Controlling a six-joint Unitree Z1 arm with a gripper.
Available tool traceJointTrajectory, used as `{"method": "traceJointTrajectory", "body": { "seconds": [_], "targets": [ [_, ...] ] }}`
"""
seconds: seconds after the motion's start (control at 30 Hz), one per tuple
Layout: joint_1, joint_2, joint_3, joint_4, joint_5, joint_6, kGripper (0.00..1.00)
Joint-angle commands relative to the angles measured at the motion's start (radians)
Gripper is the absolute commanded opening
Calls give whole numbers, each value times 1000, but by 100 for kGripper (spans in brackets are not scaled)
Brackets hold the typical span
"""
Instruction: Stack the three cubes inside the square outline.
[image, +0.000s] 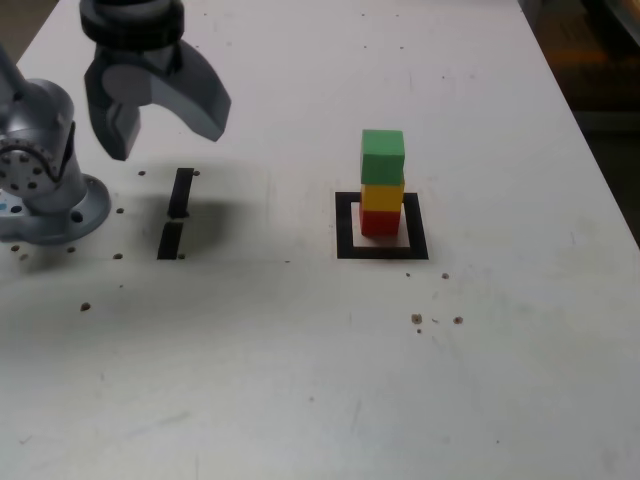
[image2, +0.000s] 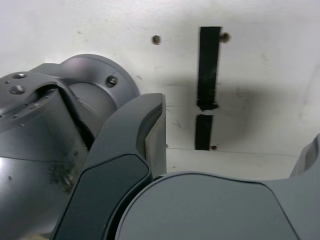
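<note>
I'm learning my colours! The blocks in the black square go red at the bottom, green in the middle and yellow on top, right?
Not quite. The exterior view shows the red cube at the bottom, the yellow cube in the middle and the green cube on top, inside the square outline.

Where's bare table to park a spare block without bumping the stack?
Free: the wide near area below the square outline, and the strip between the tape strips and the outline. Crowded: inside the outline, filled by the red cube, yellow cube and green cube; also under the open tool by the arm base.
</note>
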Motion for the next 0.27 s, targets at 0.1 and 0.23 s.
{"method": "traceJointTrajectory", "body": {
  "seconds": [0.1, 0.23],
  "targets": [
    [7, -1, 69, -68, -15, 23, 100],
    [7, 8, 146, -154, -33, 37, 100]
  ]
}}
